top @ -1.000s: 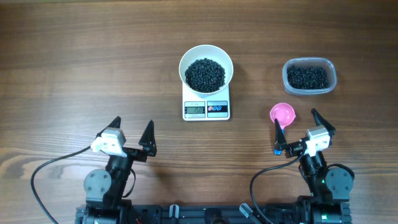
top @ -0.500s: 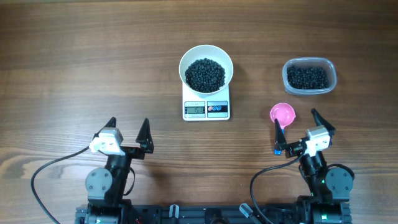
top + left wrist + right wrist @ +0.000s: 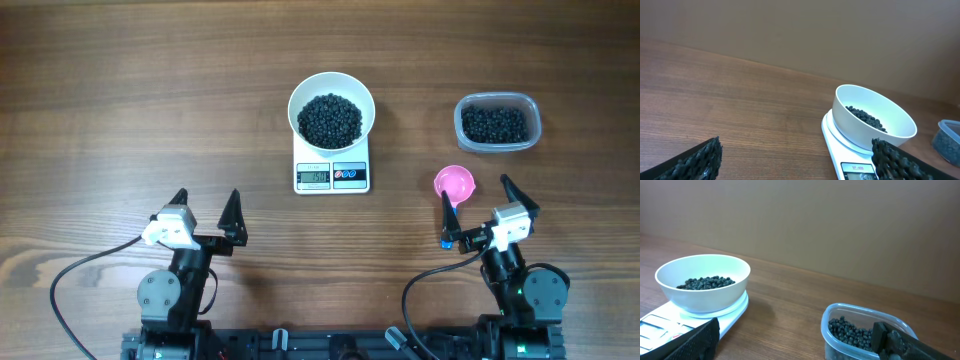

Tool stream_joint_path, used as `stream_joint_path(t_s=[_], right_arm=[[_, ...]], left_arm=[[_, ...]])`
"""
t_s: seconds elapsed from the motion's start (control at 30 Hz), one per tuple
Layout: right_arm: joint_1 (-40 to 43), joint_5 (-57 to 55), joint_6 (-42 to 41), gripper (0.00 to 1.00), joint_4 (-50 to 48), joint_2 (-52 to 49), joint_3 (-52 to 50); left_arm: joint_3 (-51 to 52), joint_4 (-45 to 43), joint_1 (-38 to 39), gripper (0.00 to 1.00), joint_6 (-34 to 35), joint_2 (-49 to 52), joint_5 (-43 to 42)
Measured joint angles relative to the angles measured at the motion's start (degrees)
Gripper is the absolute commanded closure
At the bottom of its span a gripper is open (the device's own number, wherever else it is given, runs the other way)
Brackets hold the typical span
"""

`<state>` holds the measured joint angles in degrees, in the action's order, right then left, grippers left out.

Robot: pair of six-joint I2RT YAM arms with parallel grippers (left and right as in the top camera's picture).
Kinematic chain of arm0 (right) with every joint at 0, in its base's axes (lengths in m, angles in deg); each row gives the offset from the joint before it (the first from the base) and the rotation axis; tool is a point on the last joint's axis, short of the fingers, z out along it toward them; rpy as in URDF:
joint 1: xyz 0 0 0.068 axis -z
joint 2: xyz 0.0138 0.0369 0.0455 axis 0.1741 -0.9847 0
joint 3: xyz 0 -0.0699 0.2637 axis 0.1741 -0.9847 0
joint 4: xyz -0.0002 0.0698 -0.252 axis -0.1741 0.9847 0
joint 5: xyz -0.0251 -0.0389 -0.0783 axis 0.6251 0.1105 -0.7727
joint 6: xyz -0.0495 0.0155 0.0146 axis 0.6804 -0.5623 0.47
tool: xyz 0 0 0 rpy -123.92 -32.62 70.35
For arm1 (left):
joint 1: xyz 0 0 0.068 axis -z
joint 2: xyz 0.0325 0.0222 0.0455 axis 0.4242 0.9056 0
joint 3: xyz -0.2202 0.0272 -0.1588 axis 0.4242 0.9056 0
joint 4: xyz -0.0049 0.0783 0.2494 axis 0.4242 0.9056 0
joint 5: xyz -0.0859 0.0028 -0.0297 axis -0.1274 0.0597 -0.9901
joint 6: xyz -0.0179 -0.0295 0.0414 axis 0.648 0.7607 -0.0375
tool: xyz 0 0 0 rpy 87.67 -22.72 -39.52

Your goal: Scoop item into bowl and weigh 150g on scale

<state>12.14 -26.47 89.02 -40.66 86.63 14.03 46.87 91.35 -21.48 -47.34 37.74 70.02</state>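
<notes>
The left jaws are standing wide open and gripping nothing, sitting in the lower left of the overhead view with bare desk (image 3: 120, 90) between the fingers (image 3: 235, 205). In the left wrist view the two dark, ridged fingertips are framing the lower corners, well apart.

The right jaws are also standing wide open and holding nothing, sitting in the lower right of the overhead view. A small pink scoop (image 3: 454, 183) is lying on the desk just ahead of them, close to the finger nearer the frame's centre. It is not touching that finger.

Further out, at the upper centre of the overhead view, the white bowl (image 3: 331, 78) is sitting on the scale (image 3: 332, 172), covering the scale's far end. The display and buttons are showing along the edge nearest the arms. The display is showing digits, but they are too small to read. The beads (image 3: 331, 120) are lying as a dark grainy heap in the bottom of the bowl.

To the right of the bowl, in the upper right, a clear tub (image 3: 458, 125) is standing on the desk holding more beads. It is sitting apart from the scale and beyond the scoop.

Black cables are curling along the desk beside both arm bases at the bottom edge.
</notes>
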Motion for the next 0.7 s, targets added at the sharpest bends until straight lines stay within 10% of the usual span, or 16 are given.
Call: stream_joint_path(t_s=[0.7], right_arm=[[0.0, 0.0, 0.0, 0.0, 0.0, 0.0, 0.0]], left_arm=[[0.0, 0.0, 0.0, 0.0, 0.7, 0.0, 2.1]])
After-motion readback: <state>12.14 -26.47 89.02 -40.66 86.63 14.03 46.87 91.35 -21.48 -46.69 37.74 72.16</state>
